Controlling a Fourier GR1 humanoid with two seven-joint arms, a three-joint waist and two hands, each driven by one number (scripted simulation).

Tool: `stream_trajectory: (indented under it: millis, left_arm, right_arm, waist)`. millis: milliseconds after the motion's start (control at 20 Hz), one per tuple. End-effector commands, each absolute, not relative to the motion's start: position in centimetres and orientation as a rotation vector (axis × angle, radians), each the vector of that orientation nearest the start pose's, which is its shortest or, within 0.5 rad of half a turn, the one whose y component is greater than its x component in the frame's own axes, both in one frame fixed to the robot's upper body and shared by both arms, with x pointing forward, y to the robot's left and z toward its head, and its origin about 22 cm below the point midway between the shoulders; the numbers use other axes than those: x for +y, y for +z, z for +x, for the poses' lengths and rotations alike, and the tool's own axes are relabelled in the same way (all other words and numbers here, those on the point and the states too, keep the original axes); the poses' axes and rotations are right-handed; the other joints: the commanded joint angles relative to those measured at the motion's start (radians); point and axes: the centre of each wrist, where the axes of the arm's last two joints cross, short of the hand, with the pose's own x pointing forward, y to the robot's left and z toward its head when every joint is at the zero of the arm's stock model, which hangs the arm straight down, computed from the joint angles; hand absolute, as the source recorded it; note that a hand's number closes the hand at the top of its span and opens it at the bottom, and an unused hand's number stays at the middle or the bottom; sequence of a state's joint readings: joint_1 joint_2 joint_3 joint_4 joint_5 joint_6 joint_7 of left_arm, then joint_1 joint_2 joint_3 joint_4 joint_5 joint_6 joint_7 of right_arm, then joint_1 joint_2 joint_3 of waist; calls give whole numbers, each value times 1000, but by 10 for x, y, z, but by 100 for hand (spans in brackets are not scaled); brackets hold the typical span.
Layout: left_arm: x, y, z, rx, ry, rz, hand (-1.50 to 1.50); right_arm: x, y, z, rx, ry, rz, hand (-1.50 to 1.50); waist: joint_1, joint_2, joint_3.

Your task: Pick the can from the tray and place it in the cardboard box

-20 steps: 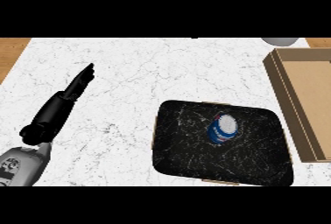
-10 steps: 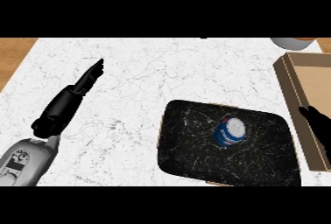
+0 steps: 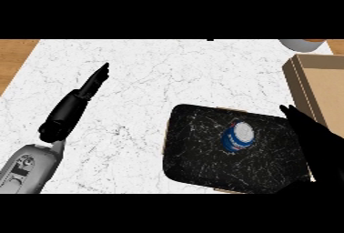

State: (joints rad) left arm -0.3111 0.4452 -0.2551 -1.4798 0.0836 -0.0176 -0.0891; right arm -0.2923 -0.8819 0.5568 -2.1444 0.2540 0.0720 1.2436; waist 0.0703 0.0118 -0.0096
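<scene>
Head view looks steeply down on one can (image 3: 238, 137), blue and white with a pale lid, standing near the middle of one dark, speckled tray (image 3: 201, 154) in the lower right of the frame. Nothing touches the can. One right hand (image 3: 316, 136) comes in from the lower right corner, lying over the tray's right edge just beside the can, its fingers stretched out straight and apart from the can, pointing toward the upper left. Beyond that hand, along the right edge of the frame, sits one cardboard box (image 3: 322, 86), open at the top, close beside the tray; only its left part shows. At the upper right corner, one grey round object (image 3: 302, 44) is cut off by the frame, too little of it visible to name. One left hand (image 3: 84, 98) lies at the left of the frame over the white marbled table (image 3: 148, 77), well apart from the tray, fingers straight and together, holding nothing, pointing toward the top.
</scene>
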Motion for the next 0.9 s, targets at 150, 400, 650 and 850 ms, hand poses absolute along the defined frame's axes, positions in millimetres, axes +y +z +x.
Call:
stream_trajectory:
  millis: [150, 400, 650, 850]
  left_arm:
    - [261, 71, 302, -1768, -585, 71, 0]
    - [253, 60, 299, -1757, -566, 86, 0]
    - [272, 57, 296, -1739, -543, 91, 0]
    - [257, 52, 292, -1741, -544, 61, 0]
  right_arm:
    - [-183, 156, 236, -692, 904, -1050, -150]
    - [-154, 135, 248, -697, 929, -1044, -150]
    - [-142, 132, 273, -640, 950, -1066, -150]
    - [-125, 110, 279, -607, 946, -1068, -150]
  waist:
    - [-7, -9, 0]
    - [-39, -13, 3]
    - [-48, -16, 4]
    - [-55, -16, 5]
